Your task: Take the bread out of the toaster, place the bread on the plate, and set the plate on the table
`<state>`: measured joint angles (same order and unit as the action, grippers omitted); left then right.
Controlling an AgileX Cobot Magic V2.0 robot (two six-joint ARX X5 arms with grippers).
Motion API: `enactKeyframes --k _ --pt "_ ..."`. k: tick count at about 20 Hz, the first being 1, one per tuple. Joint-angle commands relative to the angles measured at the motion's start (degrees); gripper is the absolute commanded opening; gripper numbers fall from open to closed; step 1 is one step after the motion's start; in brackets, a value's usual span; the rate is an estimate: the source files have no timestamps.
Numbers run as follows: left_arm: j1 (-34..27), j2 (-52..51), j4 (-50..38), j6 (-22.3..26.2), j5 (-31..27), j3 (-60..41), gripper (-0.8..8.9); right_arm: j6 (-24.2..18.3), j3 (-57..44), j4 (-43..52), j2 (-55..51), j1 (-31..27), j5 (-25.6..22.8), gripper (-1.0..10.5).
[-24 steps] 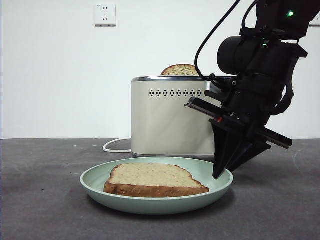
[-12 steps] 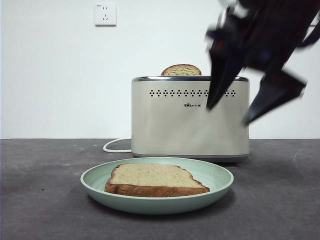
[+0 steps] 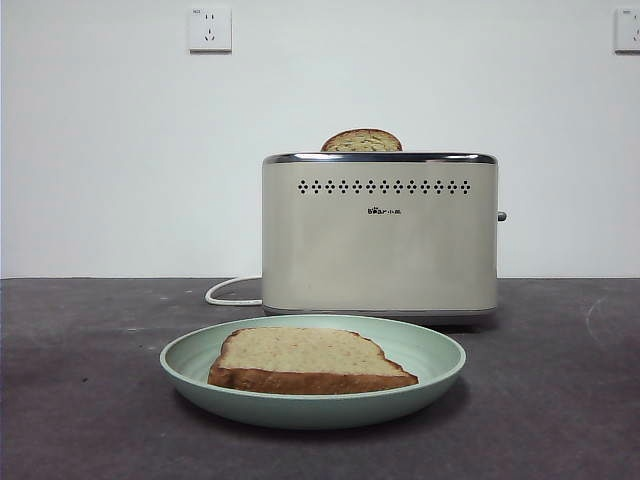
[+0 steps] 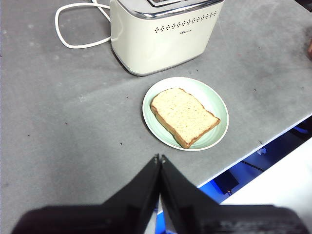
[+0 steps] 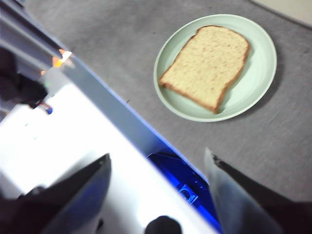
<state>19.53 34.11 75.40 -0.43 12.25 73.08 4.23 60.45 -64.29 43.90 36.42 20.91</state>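
Plate (image 3: 440,368): nearest the front camera. I count one, pale mint green, sitting flat on the table (image 3: 90,400).

Bread (image 3: 305,358): one squarish slice lying flat inside the plate, crust edge facing the front camera. In my judgement nothing is left for a gripper to do with it.

Second slice (image 3: 362,141): one narrower, round-topped slice poking up from the toaster slot, behind the plate. That makes two slices in all.

Toaster (image 3: 380,250): one, cream with a chrome rim, standing just behind the plate and apart from it, its white cord (image 3: 228,293) trailing off to one side.

Left gripper (image 4: 159,158): jaws pressed together tip to tip with nothing between them. It hangs high and well back from the plate, with the plate and then the toaster lying out ahead of the tips.

Right gripper (image 5: 158,163): jaws spread wide with nothing in them, over the table's edge. The plate lies ahead of it and off to one side.

Key relation: both grippers are well apart from the plate and neither shows in the front view. I cannot tell which is nearer. The slice's long axis runs at a slant to both sets of jaws.

Task standing: I judge it complete, bread on plate and plate on table.
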Motion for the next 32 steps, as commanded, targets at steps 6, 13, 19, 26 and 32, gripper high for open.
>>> enactKeyframes --k 6,13,19,26,32 --pt "-0.04 -0.15 0.74 0.68 0.31 -0.04 -0.09 0.2 -0.15 -6.95 -3.19 0.13 0.07 -0.1" --pt "-0.04 -0.15 0.98 0.66 0.0 -0.04 -0.08 0.44 -0.15 -6.88 -3.26 0.11 -0.04 0.0" --pt "-0.04 -0.15 0.98 0.66 0.0 -0.04 -0.03 0.42 -0.15 -6.88 -3.26 0.11 -0.24 0.0" --pt "-0.04 -0.13 -0.13 0.63 -0.28 -0.04 -0.04 0.42 -0.15 -6.88 -3.26 0.11 -0.24 0.0" --pt "-3.5 -0.2 -24.26 15.32 1.92 -0.22 -0.04 0.42 -0.15 -6.88 -3.26 0.11 -0.24 0.0"
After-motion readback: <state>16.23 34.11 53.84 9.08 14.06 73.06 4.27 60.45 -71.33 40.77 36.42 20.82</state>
